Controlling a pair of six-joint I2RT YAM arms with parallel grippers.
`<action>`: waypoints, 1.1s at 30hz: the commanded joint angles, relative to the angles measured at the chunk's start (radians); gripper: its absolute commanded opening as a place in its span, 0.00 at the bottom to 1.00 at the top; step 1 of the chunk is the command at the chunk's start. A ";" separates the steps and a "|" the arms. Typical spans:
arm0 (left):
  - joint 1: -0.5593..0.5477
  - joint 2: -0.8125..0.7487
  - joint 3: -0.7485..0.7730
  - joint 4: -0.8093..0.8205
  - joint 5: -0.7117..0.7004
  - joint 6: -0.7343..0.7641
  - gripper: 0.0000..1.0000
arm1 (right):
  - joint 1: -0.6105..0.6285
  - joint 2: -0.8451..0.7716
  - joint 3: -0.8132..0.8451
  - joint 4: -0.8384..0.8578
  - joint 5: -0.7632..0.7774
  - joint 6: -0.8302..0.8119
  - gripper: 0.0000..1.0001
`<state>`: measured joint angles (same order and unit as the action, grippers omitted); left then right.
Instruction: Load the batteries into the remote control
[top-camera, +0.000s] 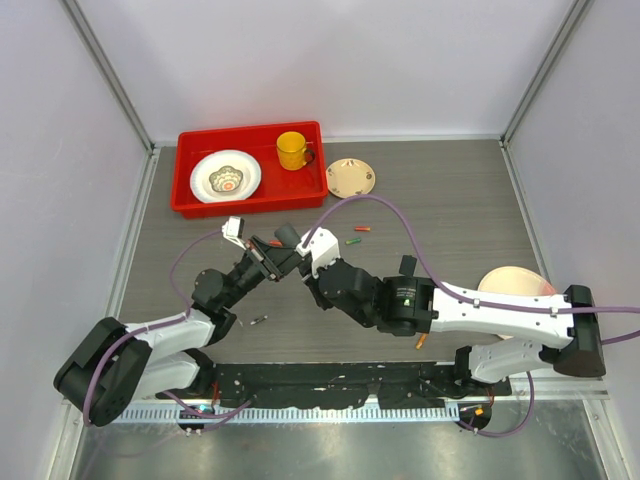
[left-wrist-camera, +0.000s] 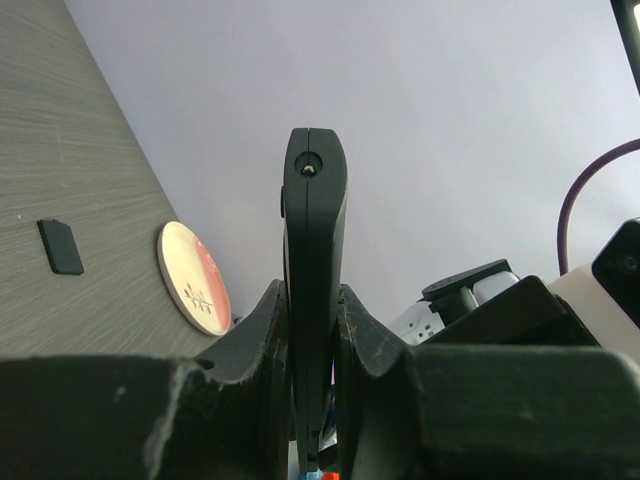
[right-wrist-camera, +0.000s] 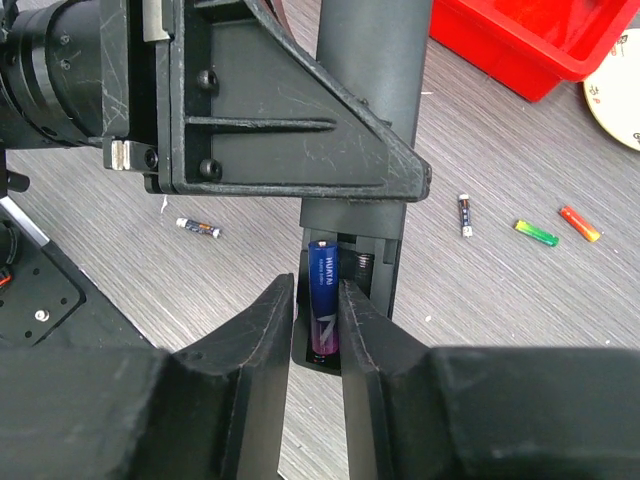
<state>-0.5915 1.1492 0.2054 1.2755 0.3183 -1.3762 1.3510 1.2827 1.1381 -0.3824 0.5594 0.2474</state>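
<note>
The remote control (left-wrist-camera: 313, 230) is a slim black bar held off the table, and my left gripper (left-wrist-camera: 312, 300) is shut on its edges. Its open battery bay (right-wrist-camera: 372, 262) faces the right wrist camera. A blue and purple battery (right-wrist-camera: 323, 270) lies in the bay's left slot; the slot beside it shows only a spring. My right gripper (right-wrist-camera: 316, 290) straddles that battery with its jaws a little apart, and a slim gap shows at the left finger. In the top view both grippers (top-camera: 268, 255) (top-camera: 308, 262) meet mid-table. The small black back cover (left-wrist-camera: 61, 246) lies flat on the table.
Loose batteries lie on the table (right-wrist-camera: 197, 228) (right-wrist-camera: 465, 214) (right-wrist-camera: 536, 233) (right-wrist-camera: 580, 224). A red tray (top-camera: 190, 200) at the back holds a white plate (top-camera: 225, 176) and a yellow mug (top-camera: 293, 150). A small plate (top-camera: 351, 177) and a pink plate (top-camera: 515, 282) sit nearby.
</note>
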 joint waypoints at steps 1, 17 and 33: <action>-0.004 -0.019 0.006 0.254 -0.019 0.009 0.00 | 0.008 -0.048 0.005 0.036 0.042 0.032 0.31; -0.004 -0.013 -0.001 0.254 -0.018 0.012 0.00 | 0.007 -0.083 0.008 0.051 0.054 0.039 0.37; -0.002 -0.016 0.008 0.255 -0.010 0.016 0.00 | -0.082 -0.238 -0.125 0.166 -0.017 0.183 0.83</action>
<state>-0.5915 1.1492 0.2054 1.2831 0.3065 -1.3758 1.3369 1.1370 1.0920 -0.3271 0.5655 0.3168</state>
